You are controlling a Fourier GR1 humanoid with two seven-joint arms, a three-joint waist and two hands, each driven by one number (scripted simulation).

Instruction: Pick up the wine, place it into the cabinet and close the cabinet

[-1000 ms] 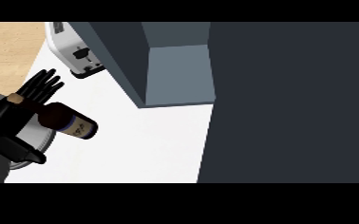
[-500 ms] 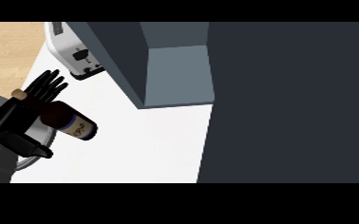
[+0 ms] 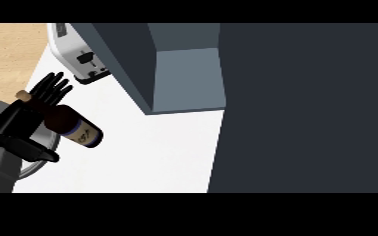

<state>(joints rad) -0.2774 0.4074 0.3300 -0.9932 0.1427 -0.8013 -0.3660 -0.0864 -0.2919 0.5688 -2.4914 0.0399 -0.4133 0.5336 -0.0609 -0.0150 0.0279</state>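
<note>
Not yet holding the wine at the view's left edge, our left hand has its fingers reaching past the neck and the thumb under the body, so the bottle sits between them. It lies tilted, cork end to the far left and label end toward the open cabinet. We cannot tell whether it is clear of the white worktop.

The coming hold is our main worry. The fingers look fairly straight rather than wrapped, and unless they close firmly, a quick swing could let the bottle turn or slide out. The toaster stands just beside the cabinet's near wall, close to our likely path, and the bottle could clip it. Entering tilted, the bottle might also strike the cabinet's front edge. Our right hand is out of sight, so it gives no support.
</note>
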